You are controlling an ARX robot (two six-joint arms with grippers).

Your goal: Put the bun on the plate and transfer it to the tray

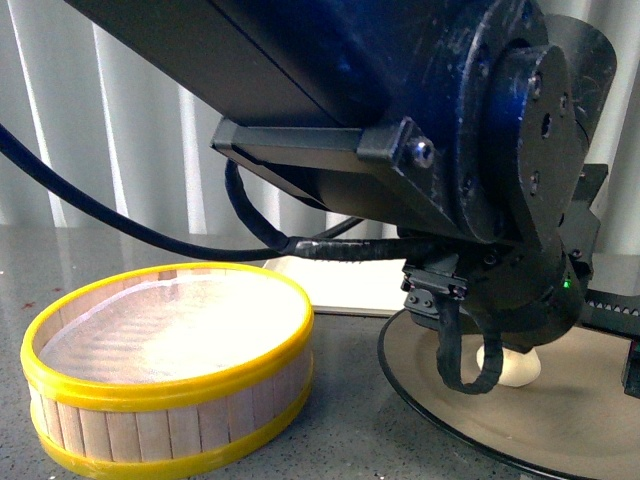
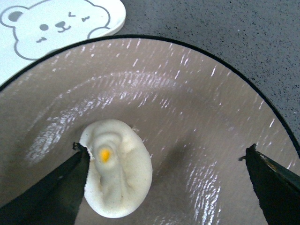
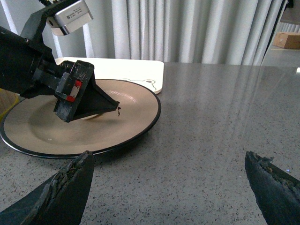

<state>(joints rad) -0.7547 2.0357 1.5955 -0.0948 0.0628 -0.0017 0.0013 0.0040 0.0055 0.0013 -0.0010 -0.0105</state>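
1. The counter (image 3: 225,122) is grey speckled stone with a dull sheen. Pale pleated curtains (image 3: 187,28) hang on its far side.
2. The left arm (image 1: 480,150) fills the top right of the front view. It is matt black with round joint housings and bolted plates, and it angles down over the plate. A black cable (image 1: 100,215) sweeps in from the left to its wrist.
3. The left end effector (image 2: 164,149) hangs low over the plate with its pointed black fingers spread wide. One tip sits right at the bun's edge, though I cannot tell whether it touches. The other tip is well apart from the bun.
4. The right end effector (image 3: 167,156) hovers over bare counter to the right of the plate, its jaws wide apart.
5. The tray (image 3: 126,70) is flat, cream-white and round-cornered, with a grey bear-face outline. It lies just beyond the plate's far rim.
6. The plate (image 3: 117,126) is wide, round and shallow, glossy taupe inside with a thin black rim. It lies on the counter at the right.
7. The steamer basket (image 1: 170,385) stands near left. It is round, with wooden slats and yellow bands.
8. The bun (image 2: 119,173) is small, cream-white and softly pleated, with a yellow dot on top. It rests on the plate.
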